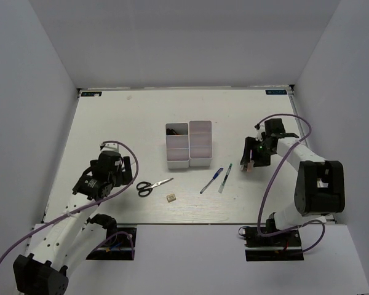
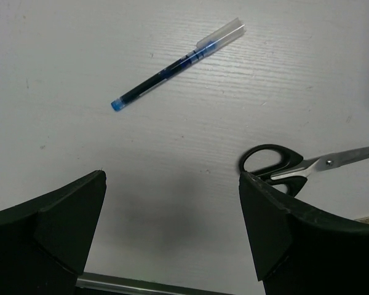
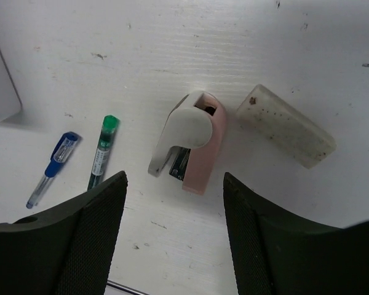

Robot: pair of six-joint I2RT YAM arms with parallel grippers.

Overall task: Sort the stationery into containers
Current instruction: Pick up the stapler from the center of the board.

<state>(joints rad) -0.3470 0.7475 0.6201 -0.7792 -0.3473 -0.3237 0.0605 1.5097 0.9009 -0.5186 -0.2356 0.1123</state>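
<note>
The white containers (image 1: 189,145) stand mid-table, with something dark in the back left compartment (image 1: 172,130). Black-handled scissors (image 1: 152,186) and a tiny beige block (image 1: 171,197) lie in front of them. My left gripper (image 2: 172,178) is open and empty over bare table, left of the scissors (image 2: 295,166); a blue pen (image 2: 175,64) lies ahead of it. My right gripper (image 3: 175,178) is open and empty just short of a pink-and-white stapler (image 3: 190,141). A white eraser (image 3: 286,126) lies right of the stapler. A blue pen (image 3: 52,169) and a green-capped dark pen (image 3: 101,150) lie to its left.
White walls close in the table on three sides. A container corner (image 3: 0,80) shows at the left edge of the right wrist view. In the top view the two pens (image 1: 211,180) (image 1: 225,177) lie between the containers and my right gripper (image 1: 251,160). My left gripper (image 1: 114,178) hangs near the left front.
</note>
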